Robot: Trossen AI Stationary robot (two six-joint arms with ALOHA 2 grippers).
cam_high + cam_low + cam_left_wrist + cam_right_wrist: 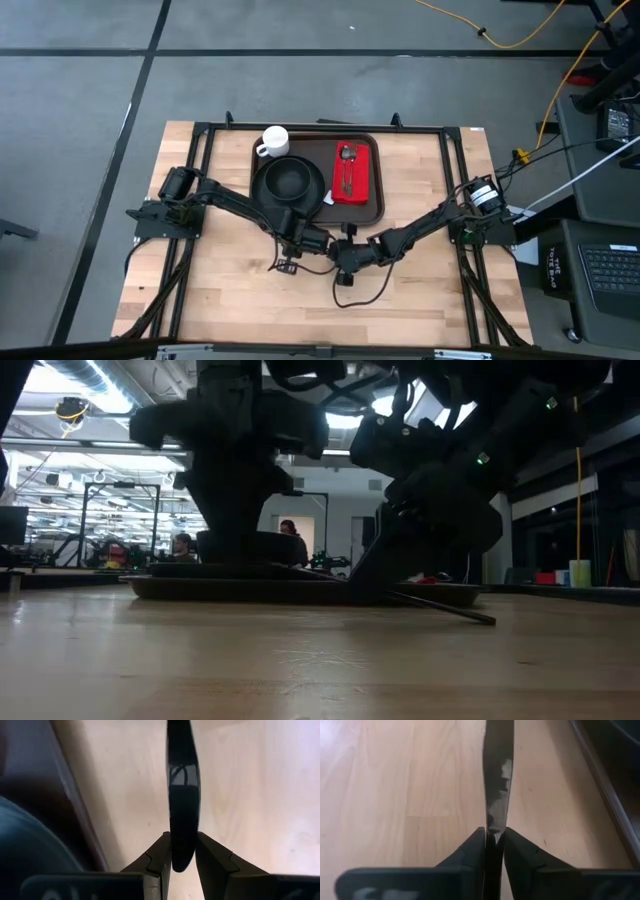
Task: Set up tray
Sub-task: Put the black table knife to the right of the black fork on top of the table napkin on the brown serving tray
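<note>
A slim, glossy dark utensil (pixel 183 795) (pixel 497 770) is caught between both grippers, just near of the tray. My left gripper (pixel 182 837) (pixel 322 243) and right gripper (pixel 494 831) (pixel 348 252) meet there, each shut on it, and hide it in the high view. In the low view a thin dark bar (pixel 445 608) slants down to the table. The dark brown tray (pixel 383 180) lies on the far middle of the table. It carries a black plate (pixel 290 182), a white mug (pixel 275 141) and a red napkin (pixel 365 185) with cutlery (pixel 346 165). My left gripper pinches the utensil's rounded end (pixel 182 857) between its two fingers, and the utensil runs forward along them over the wood. My right gripper pinches the utensil's thin, reflective part (pixel 495 822) between its two fingertips, with the utensil also running on along the fingers above the table.
The tray's rim shows close beside both grippers in the wrist views (pixel 75 810) (pixel 605 785). Bare wood (pixel 260 300) lies near of the grippers. A black frame (pixel 200 135) runs round the table. People and benches show in the room beyond.
</note>
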